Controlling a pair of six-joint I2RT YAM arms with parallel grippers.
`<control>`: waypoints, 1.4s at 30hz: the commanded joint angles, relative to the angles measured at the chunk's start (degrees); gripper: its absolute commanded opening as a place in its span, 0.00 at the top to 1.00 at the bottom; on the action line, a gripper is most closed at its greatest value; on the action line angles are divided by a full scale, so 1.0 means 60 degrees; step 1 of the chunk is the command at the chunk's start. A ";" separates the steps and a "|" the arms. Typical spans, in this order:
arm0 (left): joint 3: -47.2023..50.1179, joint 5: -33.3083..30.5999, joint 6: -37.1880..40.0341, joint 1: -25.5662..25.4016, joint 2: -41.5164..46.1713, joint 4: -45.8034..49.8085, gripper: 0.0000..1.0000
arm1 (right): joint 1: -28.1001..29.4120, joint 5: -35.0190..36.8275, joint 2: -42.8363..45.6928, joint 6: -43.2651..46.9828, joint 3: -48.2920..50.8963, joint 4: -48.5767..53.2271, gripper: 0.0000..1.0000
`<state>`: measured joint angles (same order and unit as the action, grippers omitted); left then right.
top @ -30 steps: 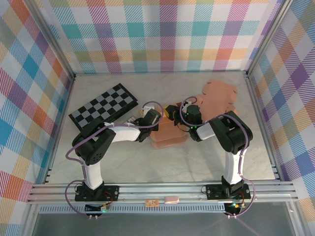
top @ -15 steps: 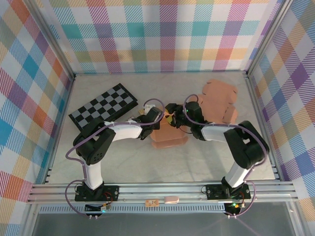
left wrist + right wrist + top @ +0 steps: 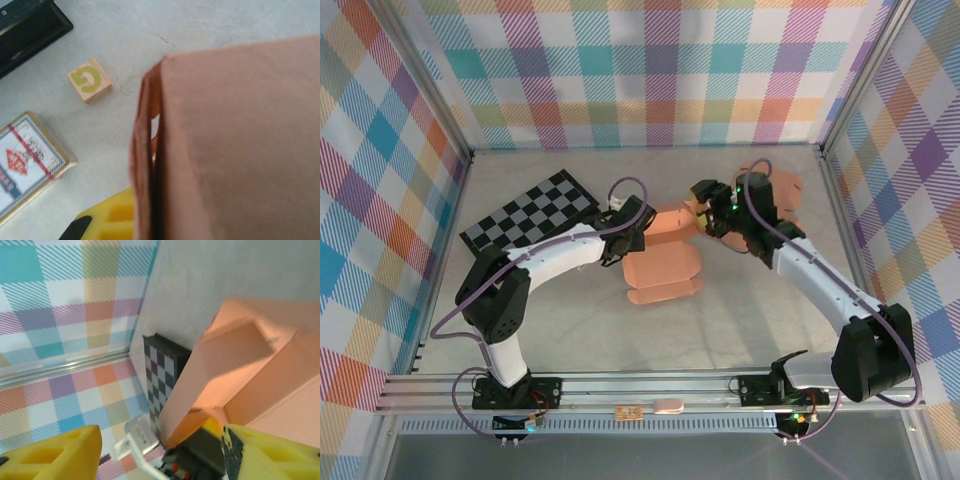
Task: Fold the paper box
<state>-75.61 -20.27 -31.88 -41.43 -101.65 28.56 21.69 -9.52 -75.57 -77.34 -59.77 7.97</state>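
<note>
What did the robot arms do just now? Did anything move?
The right gripper opened and swung toward the back wall as its arm stretched out. The left gripper, shut on the salmon-coloured paper box, moved up, pulling a flap with it. The black-and-white folding chessboard stayed put.

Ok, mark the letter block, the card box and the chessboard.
letter block (image 3: 89, 80): left wrist view, its lettered face.
card box (image 3: 29, 161): left wrist view, its printed lid.
chessboard (image 3: 527, 215): top external view, the board's middle.
</note>
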 commanded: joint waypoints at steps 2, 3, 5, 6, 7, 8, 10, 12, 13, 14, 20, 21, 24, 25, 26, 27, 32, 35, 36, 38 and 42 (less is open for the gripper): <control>-0.0824 0.0831 -0.0526 0.0145 0.0459 0.2534 1.00 | -0.0148 0.0041 -0.0373 0.2526 -0.2154 0.3846 0.35; -0.0998 0.0884 -0.0570 0.0137 0.0503 0.2830 1.00 | -0.0142 0.0007 -0.0645 0.2879 -0.2751 0.4417 0.36; -0.1276 0.1010 -0.0674 0.0150 0.0559 0.3260 1.00 | -0.0129 0.0016 -0.1033 0.3224 -0.3555 0.5084 0.38; -0.1465 0.1056 -0.0723 0.0152 0.0560 0.3499 1.00 | -0.0129 0.0033 -0.1177 0.3307 -0.3849 0.5242 0.38; -0.1640 0.1095 -0.0758 0.0152 0.0543 0.3704 1.00 | -0.0129 0.0024 -0.1309 0.3411 -0.4071 0.5253 0.39; -0.1785 0.1151 -0.0776 0.0152 0.0507 0.3833 1.00 | -0.0118 -0.0009 -0.1443 0.3487 -0.4271 0.5309 0.39; -0.2125 0.1238 -0.0787 0.0152 0.0414 0.4138 1.00 | -0.0101 -0.0114 -0.1859 0.3515 -0.4782 0.5642 0.40; -0.2439 0.1310 -0.0790 0.0152 0.0318 0.4366 1.00 | 0.0008 -0.0179 -0.2251 0.3570 -0.5171 0.5897 0.41; -0.2595 0.1327 -0.0785 0.0152 0.0270 0.4484 1.00 | 0.0085 -0.0097 -0.2429 0.3595 -0.5346 0.6072 0.41; -0.2686 0.1310 -0.0786 0.0161 0.0240 0.4550 1.00 | 0.0173 -0.0026 -0.2544 0.3631 -0.5452 0.6161 0.41; -0.3047 0.1423 -0.0781 0.0152 0.0089 0.4775 1.00 | 0.0338 0.0461 -0.2683 0.3789 -0.5289 0.6374 0.42; -0.3070 0.1440 -0.0756 0.0166 0.0077 0.4788 1.00 | 0.0354 0.0613 -0.2510 0.3717 -0.5147 0.6391 0.41; -0.3144 0.1528 -0.0729 0.0224 0.0023 0.4824 1.00 | 0.0354 0.0917 -0.1552 0.3564 -0.4118 0.5744 0.38; -0.3159 0.1568 -0.0718 0.0239 0.0023 0.4821 1.00 | 0.0361 0.0943 -0.1227 0.3513 -0.3719 0.5484 0.38; -0.3185 0.1599 -0.0701 0.0262 0.0013 0.4807 1.00 | 0.0354 0.0905 -0.0940 0.3448 -0.3443 0.5340 0.38; -0.3228 0.1641 -0.0678 0.0282 -0.0003 0.4838 1.00 | 0.0361 0.0756 -0.0733 0.3391 -0.3195 0.5257 0.39; -0.3491 0.1798 -0.0592 0.0371 -0.0081 0.4945 1.00 | 0.0628 0.0415 -0.0120 0.2956 -0.1859 0.4663 0.42; -0.3668 0.1883 -0.0524 0.0414 -0.0194 0.5062 1.00 | 0.0631 0.0340 -0.0100 0.2812 -0.1187 0.3915 0.44; -0.3700 0.1901 -0.0490 0.0416 -0.0211 0.5069 1.00 | 0.0630 0.0367 -0.0179 0.2823 -0.1104 0.3790 0.44; -0.3753 0.1958 -0.0452 0.0432 -0.0227 0.5106 1.00 | 0.0640 0.0490 -0.0382 0.2947 -0.1084 0.3706 0.45; -0.3833 0.2053 -0.0429 0.0445 -0.0221 0.5157 1.00 | 0.0616 0.0496 -0.0747 0.3090 -0.1029 0.3081 0.49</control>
<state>-96.49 -9.30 -35.11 -39.22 -102.72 57.14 25.47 -6.61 -79.22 -59.24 -66.19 31.81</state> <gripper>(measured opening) 0.080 0.518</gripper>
